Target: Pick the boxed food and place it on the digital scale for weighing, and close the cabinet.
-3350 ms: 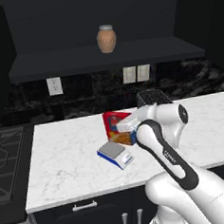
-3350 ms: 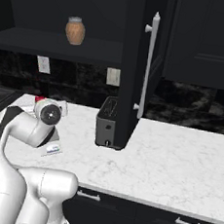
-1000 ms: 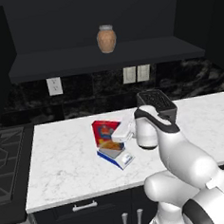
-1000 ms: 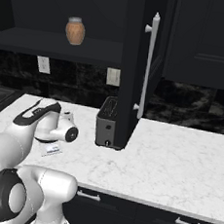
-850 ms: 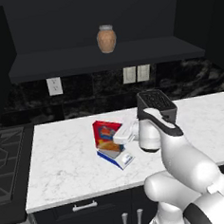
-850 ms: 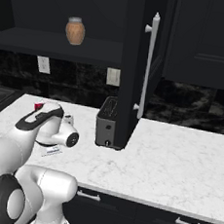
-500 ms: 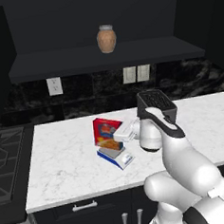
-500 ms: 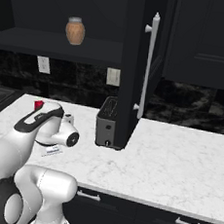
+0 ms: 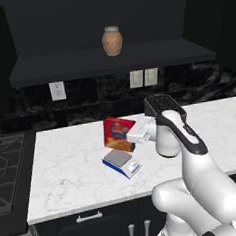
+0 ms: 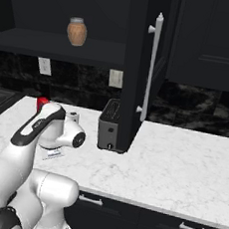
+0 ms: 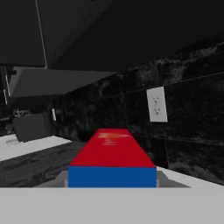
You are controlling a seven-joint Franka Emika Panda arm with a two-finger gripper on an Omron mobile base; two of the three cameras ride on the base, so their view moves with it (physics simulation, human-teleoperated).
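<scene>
The boxed food [image 9: 117,133], a red box with a blue patch and a yellow picture, hangs tilted just over the back of the digital scale [image 9: 121,161]. My gripper [image 9: 132,135] comes in from the right and is shut on the box's side. In the hand view the box's [image 11: 111,151] red face and blue end lie between the fingers. From the right base view only a red corner of the box [image 10: 42,101] and the scale's white edge [image 10: 53,153] peek past my arm. The cabinet door [image 10: 138,64] stands open, its long silver handle [image 10: 151,65] facing me.
A tan jar [image 9: 112,40] stands on the open cabinet shelf [image 9: 110,60]. A black toaster [image 10: 108,131] sits under the open door's edge. A stove [image 9: 6,169] lies at the counter's left end. Wall outlets [image 9: 143,78] are behind the counter.
Since the earliest frames my arm has swung its wrist round and carried the box a little left, above the scale. Over the last second the box has moved back and a little right.
</scene>
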